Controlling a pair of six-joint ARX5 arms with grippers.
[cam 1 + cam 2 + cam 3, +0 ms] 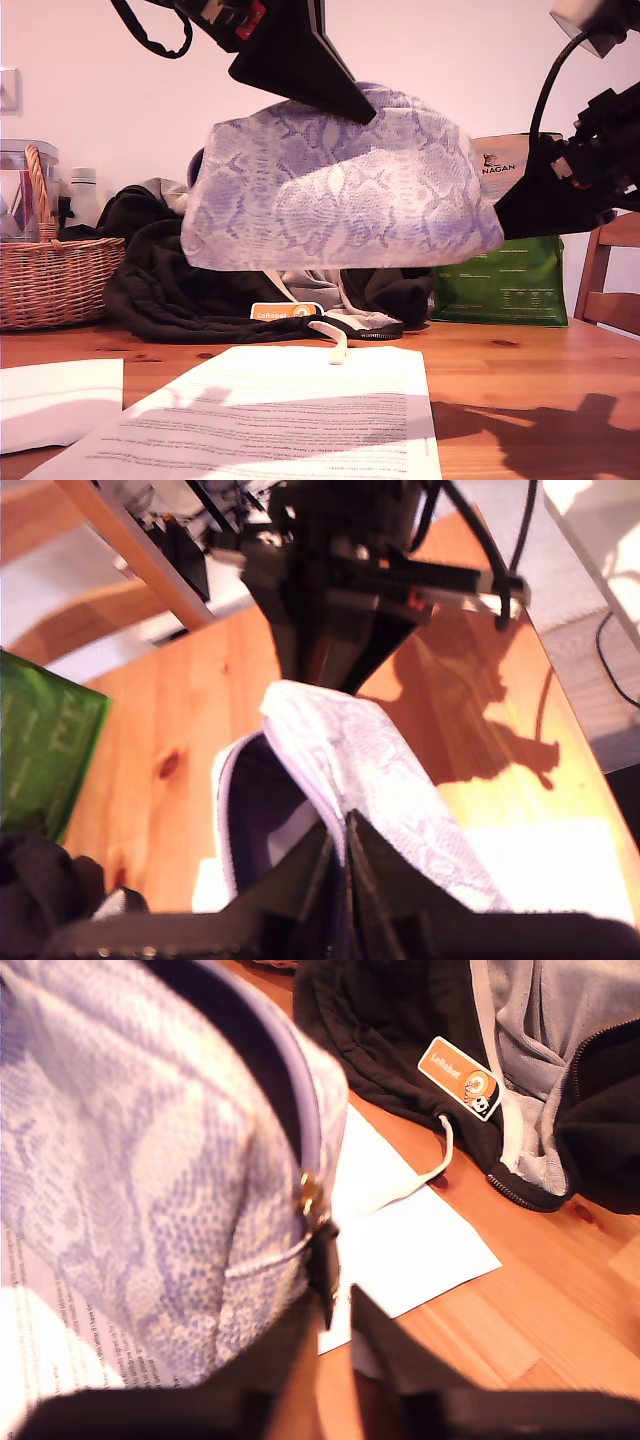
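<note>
**Snake-print pouch held in the air between two end effectors**

A lilac snake-print pouch hangs above the wooden counter, touching nothing below it. Its long axis runs across the exterior view from left to right, roughly level. My first end effector comes down from the top of the exterior view and is clenched on the pouch's upper edge. My second end effector reaches in from the exterior view's right and is clamped on that end of the pouch.

Only the first wrist view shows the pouch's mouth gaping, with a dark lining inside. The exterior view shows just one printed side. Only the second wrist view shows the zip pull, right at the clamped jaws. Whether they pinch the pull or the fabric beside it is hard to make out.

Below the pouch lie printed paper and a black jacket, which the pouch partly hides. A green bag stands behind. A basket is cut off at the exterior view's left edge.
</note>
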